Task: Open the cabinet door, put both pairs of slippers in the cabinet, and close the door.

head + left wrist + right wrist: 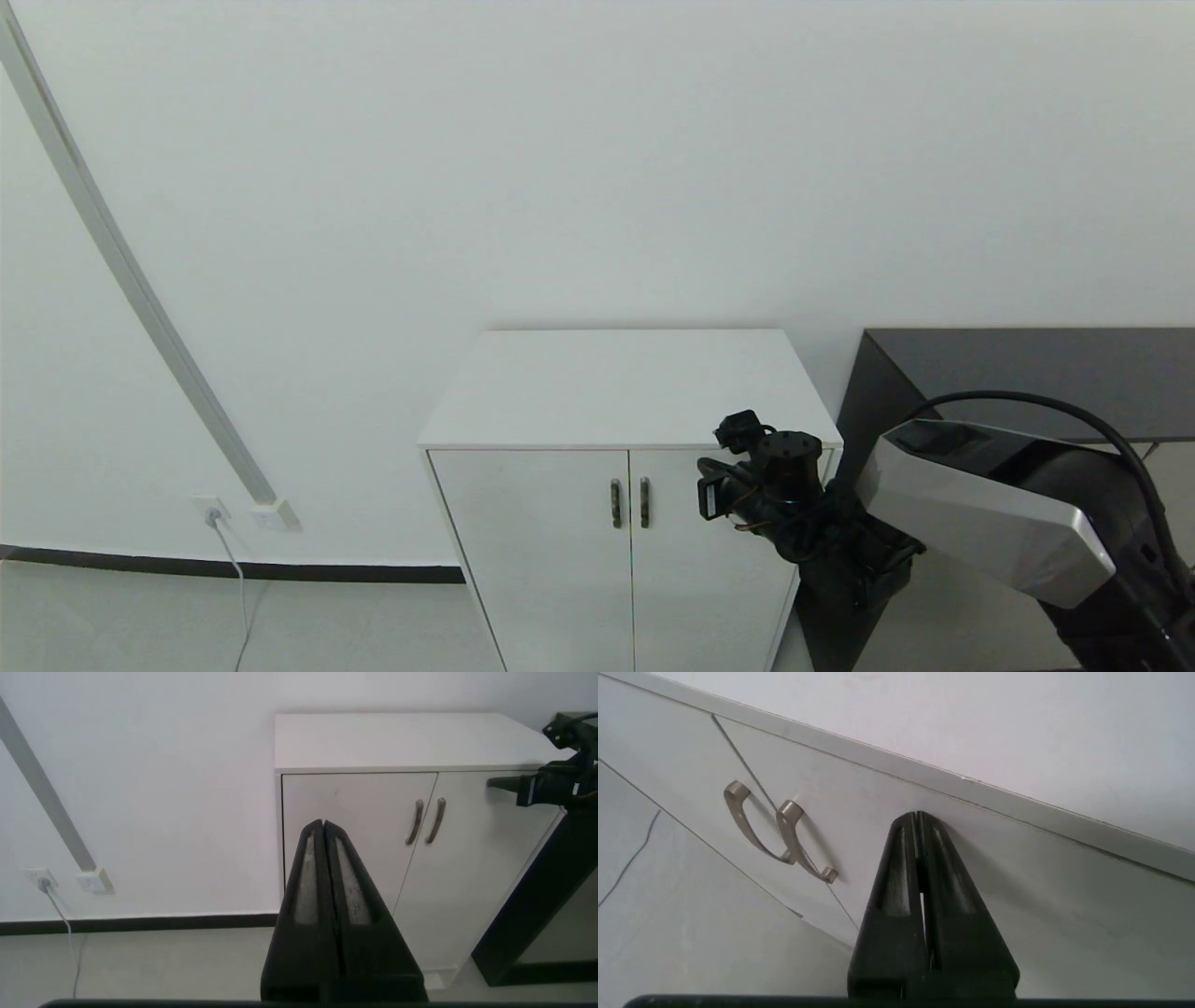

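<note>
The white cabinet [616,392] stands against the wall with both doors closed. Two metal handles [629,502] sit side by side at the middle seam. My right gripper [707,465] is shut and held close in front of the right door [709,560], near its top edge and to the right of the handles [780,835]. From the right wrist its tips [918,817] point at the door face, with nothing between them. My left gripper [322,826] is shut and empty, held well back from the cabinet [402,742], facing its left door [355,831].
A dark grey table [1027,373] stands right beside the cabinet on the right. On the wall to the left are a slanted white cable duct [140,289] and a socket [213,511] with a cord running down to the floor.
</note>
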